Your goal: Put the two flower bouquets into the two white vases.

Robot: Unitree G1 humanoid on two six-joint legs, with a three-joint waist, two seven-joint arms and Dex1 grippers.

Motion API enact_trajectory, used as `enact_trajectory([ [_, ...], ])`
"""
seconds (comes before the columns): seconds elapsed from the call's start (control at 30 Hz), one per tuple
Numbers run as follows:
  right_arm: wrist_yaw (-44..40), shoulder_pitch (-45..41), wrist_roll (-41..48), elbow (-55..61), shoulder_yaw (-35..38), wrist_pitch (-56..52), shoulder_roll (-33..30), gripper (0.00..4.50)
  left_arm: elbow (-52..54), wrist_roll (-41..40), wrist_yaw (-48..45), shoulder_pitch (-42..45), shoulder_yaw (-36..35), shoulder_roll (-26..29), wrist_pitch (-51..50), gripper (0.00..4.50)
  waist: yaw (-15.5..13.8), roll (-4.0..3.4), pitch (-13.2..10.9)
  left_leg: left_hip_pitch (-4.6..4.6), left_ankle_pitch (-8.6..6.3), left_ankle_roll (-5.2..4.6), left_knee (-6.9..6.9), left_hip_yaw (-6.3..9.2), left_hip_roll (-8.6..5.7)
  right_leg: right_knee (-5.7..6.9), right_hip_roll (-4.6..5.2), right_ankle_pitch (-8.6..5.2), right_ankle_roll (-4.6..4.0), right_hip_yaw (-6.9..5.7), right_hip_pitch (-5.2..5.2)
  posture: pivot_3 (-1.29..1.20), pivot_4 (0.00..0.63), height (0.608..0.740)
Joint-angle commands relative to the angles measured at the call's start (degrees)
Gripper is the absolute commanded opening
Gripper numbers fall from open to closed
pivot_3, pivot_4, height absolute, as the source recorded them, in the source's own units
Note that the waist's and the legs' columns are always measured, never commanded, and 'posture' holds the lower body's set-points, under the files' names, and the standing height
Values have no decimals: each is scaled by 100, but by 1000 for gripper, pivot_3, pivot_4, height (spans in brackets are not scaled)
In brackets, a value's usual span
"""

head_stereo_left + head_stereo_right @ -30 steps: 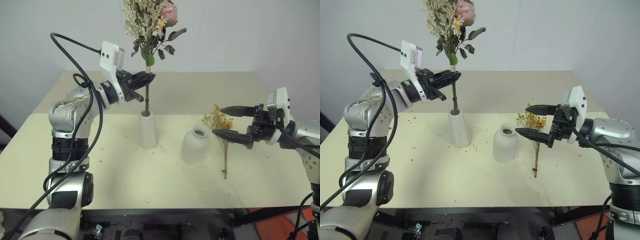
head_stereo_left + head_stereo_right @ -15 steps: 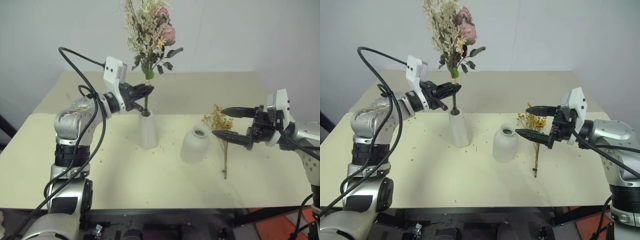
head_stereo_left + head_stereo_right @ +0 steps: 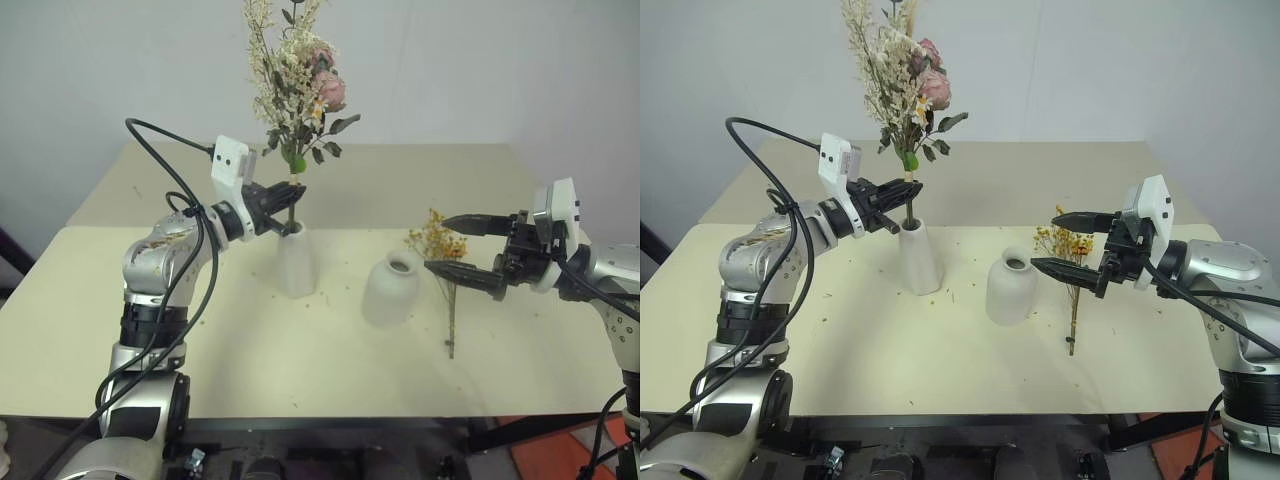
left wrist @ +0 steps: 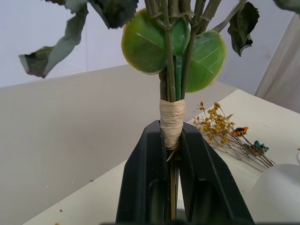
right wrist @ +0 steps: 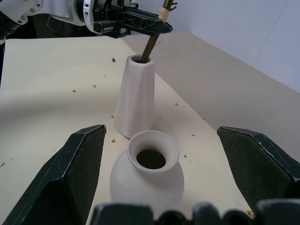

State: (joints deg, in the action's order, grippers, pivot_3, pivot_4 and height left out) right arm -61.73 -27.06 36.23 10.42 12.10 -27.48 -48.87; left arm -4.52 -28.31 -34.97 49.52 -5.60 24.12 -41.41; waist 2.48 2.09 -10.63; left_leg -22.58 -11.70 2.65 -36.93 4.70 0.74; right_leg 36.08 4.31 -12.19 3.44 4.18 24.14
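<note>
Bouquets at 2 different stages. Mixed bunch of cream sprigs, pink roses and green leaves standing upright with its stems down inside the mouth of the tall tapered vase, yet pinched by the left gripper at the taped wrap just above the vase rim, black fingers pressed tight on either side of the stems. Reads as 1 of 2 placements nearly finished but not released; depth of the stems inside the vase hidden. Yellow-orange bunch lying flat on the cream table, just beside the squat round vase on its right, thin stems trailing toward the near edge, untouched. Squat vase upright, its mouth dark and empty in the right wrist view. Right gripper spread wide and level, hovering over the flower heads of the yellow-orange bunch, holding nothing. Left to do, by judgement: let go of the mixed bunch without tipping the slim vase, then pick up the airy bunch and thread its stems through the narrow neck of the squat vase.
</note>
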Motion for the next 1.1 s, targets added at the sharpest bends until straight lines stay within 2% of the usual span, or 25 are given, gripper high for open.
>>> enact_trajectory([
  [0.03, 50, -6, 95, 218, 261, 139, -7, 4500, 224, 14, 21, 9, -36, -30, 175, 120, 0, 0, 0, 0, 0, 0, 0, 0, 0, 0, 0, 0, 0, 0, 0, 0, 150, 740],
  [0.23, 9, 67, 53, 269, 257, 296, 6, 4500, 470, -55, 48, -258, 31, -93, 11, 120, 0, 0, 0, 0, 0, 0, 0, 0, 0, 0, 0, 0, 0, 0, 0, 0, 150, 740],
  [0.47, 15, 80, 79, 253, 257, 348, -5, 4500, 921, -217, 51, -500, -112, 129, -335, 2365, 8, 0, 0, 1, 0, 0, 0, 0, 1, 1, -1, 0, 0, 0, 0, 0, 150, 740],
  [0.63, 11, 119, 86, 254, 280, 342, -14, 4500, 1683, -573, 42, -919, -400, 593, -936, 3960, 17, 0, 0, 1, 0, 0, 1, 0, 2, 1, -1, 0, 0, 1, 1, 0, 150, 740],
  [0.7, 13, 164, 91, 259, 313, 310, -42, 4500, 2028, -790, -48, -1142, -538, 895, -1266, 4463, 19, 0, 0, 2, 0, 0, 1, 0, 2, 1, -1, -1, 0, 1, 1, 0, 150, 740],
  [0.87, 140, 349, -37, 207, 365, 142, -180, 4500, 2639, -1365, -708, -1766, -922, 1816, -1568, 4463, 9, -1, -1, 4, 0, 0, 1, 0, 4, 1, -2, -2, 1, 0, 0, 0, 150, 740],
  [0.97, 421, 467, -233, 85, 306, -207, -365, 4500, 2832, -1592, -1346, -2102, -1087, 2268, -1271, 4463, -4, -3, -2, 4, 0, 0, 1, -1, 4, 1, -2, -3, -2, 0, 0, 0, 150, 740],
  [1.1, 851, 513, -400, 62, 98, -1070, -666, 4500, 2847, -1798, -1835, -2163, -1071, 2429, -956, 4463, -30, -3, -2, 5, 0, 0, 0, -2, 4, 0, -1, -5, -5, -1, -2, 0, 150, 740],
])
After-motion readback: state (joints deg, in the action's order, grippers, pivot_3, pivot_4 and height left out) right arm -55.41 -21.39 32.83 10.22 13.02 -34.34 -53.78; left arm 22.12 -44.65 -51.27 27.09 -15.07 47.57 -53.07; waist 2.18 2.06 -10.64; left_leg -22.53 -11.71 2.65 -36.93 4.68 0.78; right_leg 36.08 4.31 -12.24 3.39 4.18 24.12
